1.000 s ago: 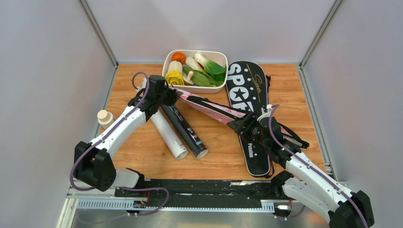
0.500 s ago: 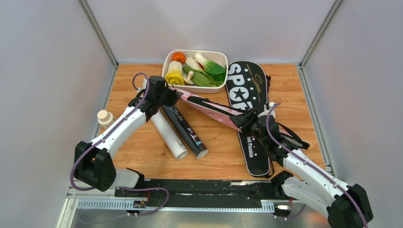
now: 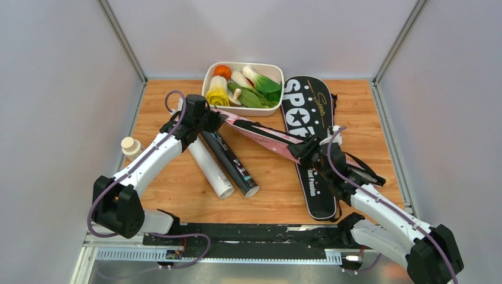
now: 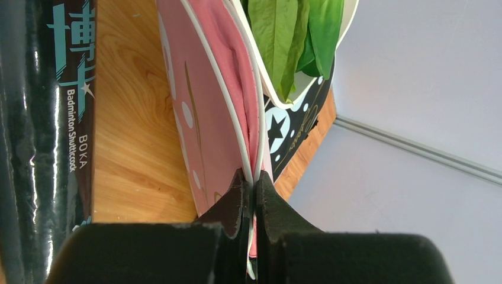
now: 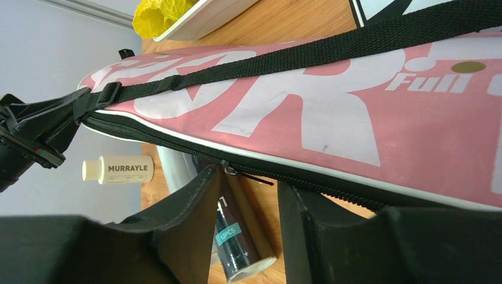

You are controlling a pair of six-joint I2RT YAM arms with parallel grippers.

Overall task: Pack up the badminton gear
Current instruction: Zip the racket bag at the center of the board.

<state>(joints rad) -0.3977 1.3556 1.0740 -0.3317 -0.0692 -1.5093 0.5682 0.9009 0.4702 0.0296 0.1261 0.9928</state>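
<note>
Two arms are sharing the pink cover; at the left, the left gripper is pinching the cover's white-piped rim at its 10 o'clock end, jaws clenched tight on it, just beside the black tube; the cover's long axis is running from 10 o'clock down to 4 o'clock across the tabletop, its far end lying over the black cover; at the right, the right gripper is sitting under the cover's zipped edge, jaws parted and grasping nothing; the zipper pull is lying at about 11 o'clock from the gap, nearer one finger than the other; the right arm is much the nearer to it, so closing on the pull is, I judge, waiting on a small nudge up and across. Against a second ago, the right gripper is sitting further toward 12 o'clock, tighter to the cover's edge, with its jaws narrower; the left gripper is keeping its place.
</note>
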